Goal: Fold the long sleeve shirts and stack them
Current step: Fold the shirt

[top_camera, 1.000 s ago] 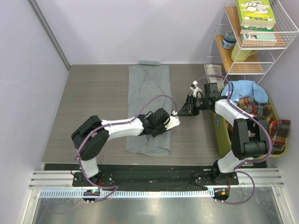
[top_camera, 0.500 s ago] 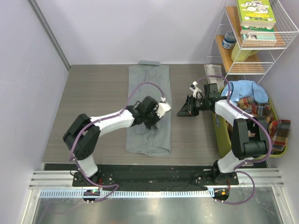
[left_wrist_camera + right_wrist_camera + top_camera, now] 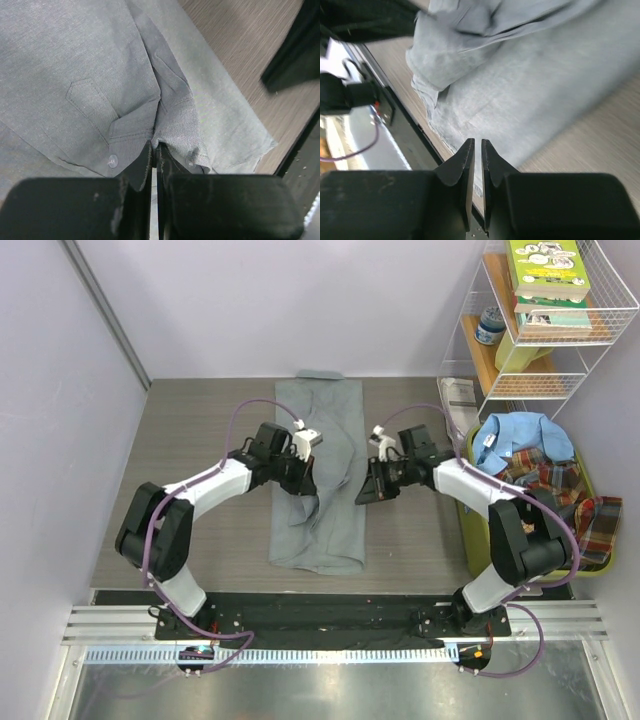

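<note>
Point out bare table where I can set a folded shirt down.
Best: the far-left table, between the left wall, the grey shirt and the left arm. Smaller: the near-right strip between shirt and bin, below the right arm. Crowded: mid-table, where both arms meet at the shirt; the bin is full.

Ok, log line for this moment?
left tool: shut on grey shirt | right tool: nearly shut, empty, at shirt edge | fold: unfinished
</note>
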Motion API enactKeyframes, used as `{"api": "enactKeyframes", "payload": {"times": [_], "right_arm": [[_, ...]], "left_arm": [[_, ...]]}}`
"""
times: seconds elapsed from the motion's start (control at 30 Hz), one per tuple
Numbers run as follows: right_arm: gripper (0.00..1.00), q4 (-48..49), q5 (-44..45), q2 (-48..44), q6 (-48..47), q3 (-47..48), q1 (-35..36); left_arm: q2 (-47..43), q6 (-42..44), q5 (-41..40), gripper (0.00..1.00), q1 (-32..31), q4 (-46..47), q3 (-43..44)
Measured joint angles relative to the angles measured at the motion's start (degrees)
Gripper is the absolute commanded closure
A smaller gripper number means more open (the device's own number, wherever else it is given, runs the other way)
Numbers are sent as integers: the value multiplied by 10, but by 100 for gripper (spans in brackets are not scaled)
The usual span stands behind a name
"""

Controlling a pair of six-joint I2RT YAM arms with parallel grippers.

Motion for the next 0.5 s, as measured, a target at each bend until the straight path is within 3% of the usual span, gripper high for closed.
{"api": "enactKeyframes", "payload": {"times": [0.33, 0.5], "right_arm": [[70, 39, 142, -17, -25, -21, 192], [57, 45, 230, -25, -64, -47, 259]], "left_arm": [[12, -40, 28, 100, 26, 15, -7], [20, -56, 33, 100, 31, 23, -11]]}}
